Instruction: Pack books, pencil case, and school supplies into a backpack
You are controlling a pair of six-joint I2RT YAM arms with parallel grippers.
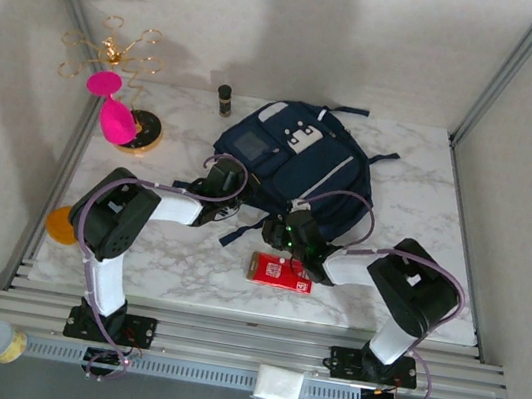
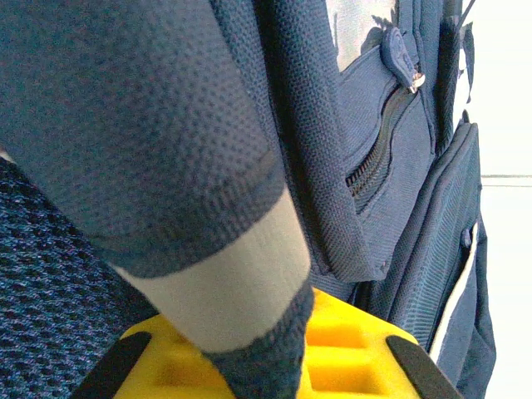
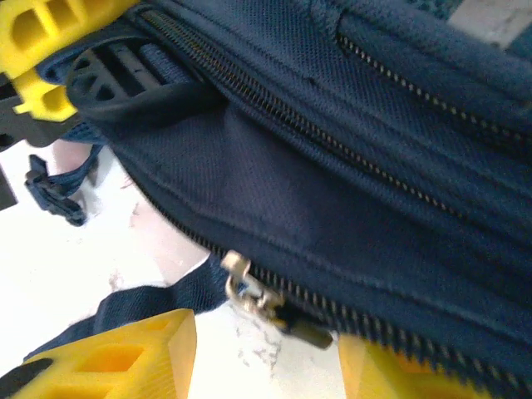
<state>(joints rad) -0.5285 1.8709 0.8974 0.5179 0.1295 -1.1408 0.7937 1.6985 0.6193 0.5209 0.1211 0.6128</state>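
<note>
From above, the backpack (image 1: 293,153) lies flat in the middle of the marble table (image 1: 420,184), with its dark straps toward the arms. The left gripper (image 1: 216,206) is at its near left corner and the right gripper (image 1: 288,235) is at its near edge. A flat red packet (image 1: 282,271) lies just in front of the bag, outside it. I judge the packing as hardly begun: the bag must first be opened further, and the things have yet to go in.

At the far left stand a gold wire stand (image 1: 112,52) and a pink object (image 1: 115,115). A small dark bottle (image 1: 224,100) stands at the far edge and an orange disc (image 1: 59,225) lies at the left rim. Pale walls close three sides.

In the left wrist view, the left gripper (image 2: 266,353) has its yellow fingers pressed together on a navy strap (image 2: 208,274) of the backpack (image 2: 416,249), which has a pale band.

In the right wrist view, the right gripper (image 3: 266,337) has its fingers spread apart. The metal zip pull (image 3: 248,291) of the backpack (image 3: 332,166) hangs between them and seems not gripped. To the right of the pull, the zip teeth look open.
</note>
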